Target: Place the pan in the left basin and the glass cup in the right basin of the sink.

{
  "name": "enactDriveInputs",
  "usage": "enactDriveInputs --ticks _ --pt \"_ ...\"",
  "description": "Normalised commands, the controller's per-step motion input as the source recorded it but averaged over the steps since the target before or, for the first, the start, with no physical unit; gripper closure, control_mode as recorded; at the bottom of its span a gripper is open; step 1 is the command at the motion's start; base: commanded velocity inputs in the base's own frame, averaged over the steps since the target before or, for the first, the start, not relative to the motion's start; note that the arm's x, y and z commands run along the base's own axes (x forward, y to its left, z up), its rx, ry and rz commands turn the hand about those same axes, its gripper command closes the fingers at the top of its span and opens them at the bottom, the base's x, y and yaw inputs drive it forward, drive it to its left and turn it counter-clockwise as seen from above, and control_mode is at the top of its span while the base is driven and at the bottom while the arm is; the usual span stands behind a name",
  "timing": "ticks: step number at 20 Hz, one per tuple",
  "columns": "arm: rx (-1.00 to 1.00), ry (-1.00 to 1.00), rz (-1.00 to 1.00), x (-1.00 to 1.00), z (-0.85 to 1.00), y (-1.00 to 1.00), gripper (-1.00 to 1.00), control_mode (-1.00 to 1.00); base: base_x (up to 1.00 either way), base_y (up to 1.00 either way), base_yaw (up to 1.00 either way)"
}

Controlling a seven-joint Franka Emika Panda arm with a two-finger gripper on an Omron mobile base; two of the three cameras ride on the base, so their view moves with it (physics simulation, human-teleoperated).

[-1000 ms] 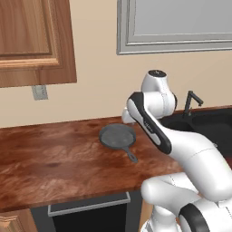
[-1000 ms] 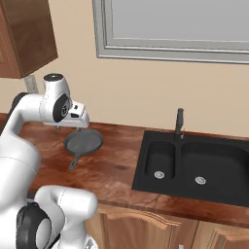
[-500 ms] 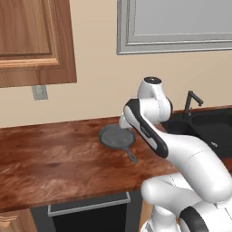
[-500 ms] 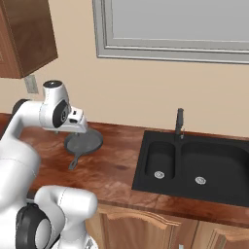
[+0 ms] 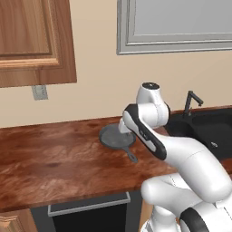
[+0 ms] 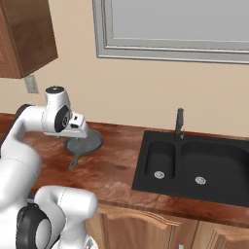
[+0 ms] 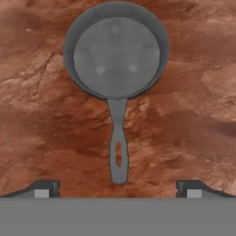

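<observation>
Our gripper (image 7: 118, 186) hangs jaws wide, empty, above the counter (image 5: 54, 163). The pan (image 7: 116, 50) lies flat straight ahead of the tips, handle (image 7: 118, 143) pointing back at us, its long axis running midway between the fingers and square to the line joining them. Handle end is nearest, so we'd drop onto that. One pan, one arm. The sink (image 6: 194, 165) sits well off to the right, two basins, both bare. We can't spot a cup.

Glossy white arm (image 5: 181, 154) — rounded links, dark joint bands — small dark-tipped claw (image 7: 118, 186).
</observation>
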Motion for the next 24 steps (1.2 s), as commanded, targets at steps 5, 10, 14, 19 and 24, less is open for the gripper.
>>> enactDriveInputs --ticks 5,10,14,19,24 --pt "0.00 0.00 0.00 0.02 -0.27 0.03 -1.00 -1.00 0.00 0.00 0.00" --pt "0.01 0.00 0.00 0.03 -0.27 0.04 -1.00 -1.00 0.00 0.00 0.00" --pt "0.01 0.00 0.00 0.03 -0.27 0.02 -1.00 -1.00 0.00 0.00 0.00" --pt "0.00 0.00 0.00 0.02 -0.28 0.02 -1.00 -1.00 0.00 0.00 0.00" --pt "0.00 0.00 0.00 0.05 -0.29 0.04 -1.00 -1.00 0.00 0.00 0.00"
